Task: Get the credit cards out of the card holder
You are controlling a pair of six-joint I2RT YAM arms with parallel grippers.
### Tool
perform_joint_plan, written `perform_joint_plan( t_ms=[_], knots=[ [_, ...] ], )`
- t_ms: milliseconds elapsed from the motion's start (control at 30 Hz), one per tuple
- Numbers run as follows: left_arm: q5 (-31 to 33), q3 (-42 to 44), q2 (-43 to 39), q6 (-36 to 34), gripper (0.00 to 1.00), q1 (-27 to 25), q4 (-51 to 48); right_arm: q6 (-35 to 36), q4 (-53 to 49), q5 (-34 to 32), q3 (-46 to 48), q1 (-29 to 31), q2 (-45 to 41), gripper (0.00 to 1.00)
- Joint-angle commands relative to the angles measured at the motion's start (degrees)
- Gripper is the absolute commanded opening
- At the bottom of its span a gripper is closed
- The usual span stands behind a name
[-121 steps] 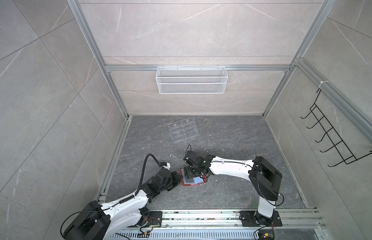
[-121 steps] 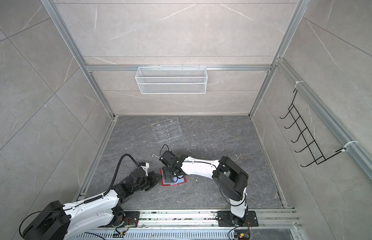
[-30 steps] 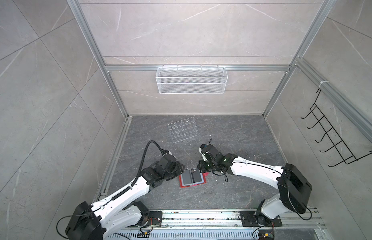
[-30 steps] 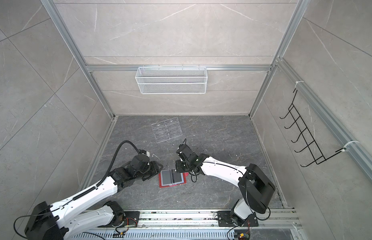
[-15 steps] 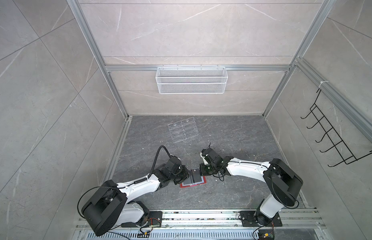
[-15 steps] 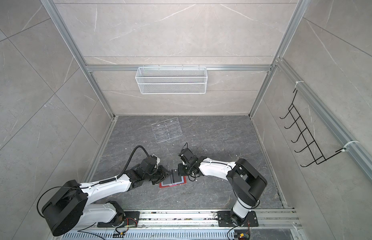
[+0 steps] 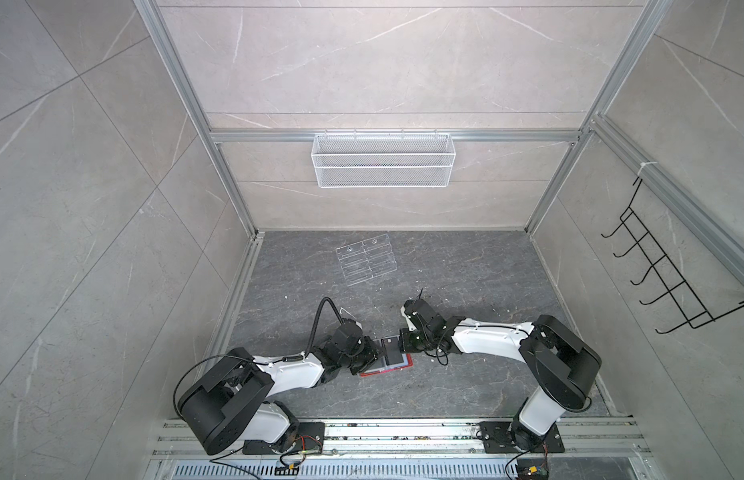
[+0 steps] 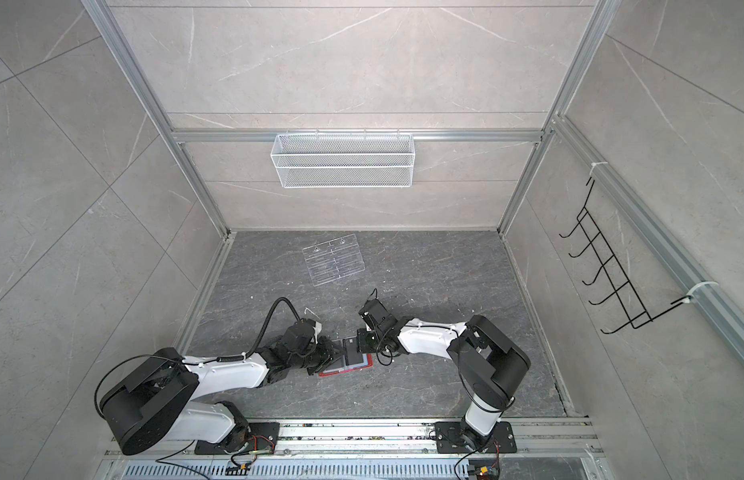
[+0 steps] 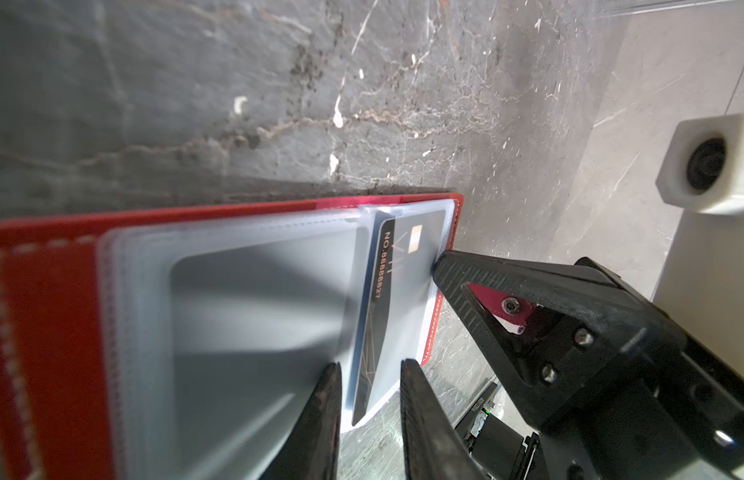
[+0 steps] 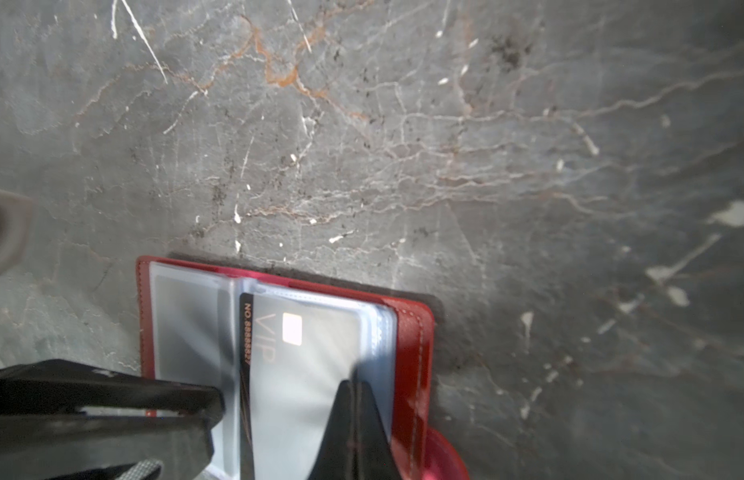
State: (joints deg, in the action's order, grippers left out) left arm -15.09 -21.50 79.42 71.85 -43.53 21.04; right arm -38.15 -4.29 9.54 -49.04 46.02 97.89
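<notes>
The red card holder (image 7: 405, 365) (image 8: 364, 366) lies open on the grey floor, its clear sleeves up. A black credit card with "VIP" lettering (image 9: 386, 291) (image 10: 270, 345) sits in a sleeve, and one long edge pokes out near the fold. My left gripper (image 9: 370, 370) (image 7: 376, 353) straddles that edge. Its fingers are apart with a gap on each side of the card. My right gripper (image 10: 357, 384) (image 7: 403, 343) is shut with nothing in it. Its tip presses on the sleeve over the card, also shown in the left wrist view (image 9: 438, 266).
A clear acrylic tiered rack (image 7: 366, 264) lies flat farther back on the floor. A white wire basket (image 7: 382, 166) hangs on the back wall and a black hook rack (image 7: 669, 282) on the right wall. An aluminium rail (image 7: 362, 432) runs along the front.
My left arm has dropped low and reached in to the holder's fold, its jaws now part open around the card edge. My right gripper has shut and settled onto the right-hand sleeve.
</notes>
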Motion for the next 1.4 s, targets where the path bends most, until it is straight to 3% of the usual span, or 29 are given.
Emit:
perform_joint_plan(
  t_ms=[0,267,633,967,1100,1167,1367],
  knots=[
    [1.2,1.6,1.4,0.9,0.28,-0.4,5.5,-1.7,0.2,1.8,2.2,0.0,1.1,0.04],
    [1.1,4.3,5.7,2.7,0.19,-0.5,15.2,-1.8,0.8,2.7,2.6,0.1,1.9,0.03],
    [3.0,5.3,2.8,2.4,0.0,-0.5,12.9,-1.6,0.3,2.5,2.6,0.0,2.0,0.03],
    [5.2,7.5,-4.4,2.1,0.0,-0.5,4.6,-1.3,0.4,2.7,2.3,0.1,3.4,0.01],
    [5.4,7.6,-5.8,1.7,0.05,-0.5,4.1,-1.3,0.7,3.0,1.8,0.1,3.9,0.01],
    [5.2,7.4,-5.6,1.5,0.0,-0.5,3.8,-1.3,0.6,3.0,1.8,0.1,4.0,0.01],
    [6.0,7.3,-8.8,0.7,0.0,-0.5,0.0,-1.3,0.4,3.0,1.9,0.1,4.0,0.0]
  ],
)
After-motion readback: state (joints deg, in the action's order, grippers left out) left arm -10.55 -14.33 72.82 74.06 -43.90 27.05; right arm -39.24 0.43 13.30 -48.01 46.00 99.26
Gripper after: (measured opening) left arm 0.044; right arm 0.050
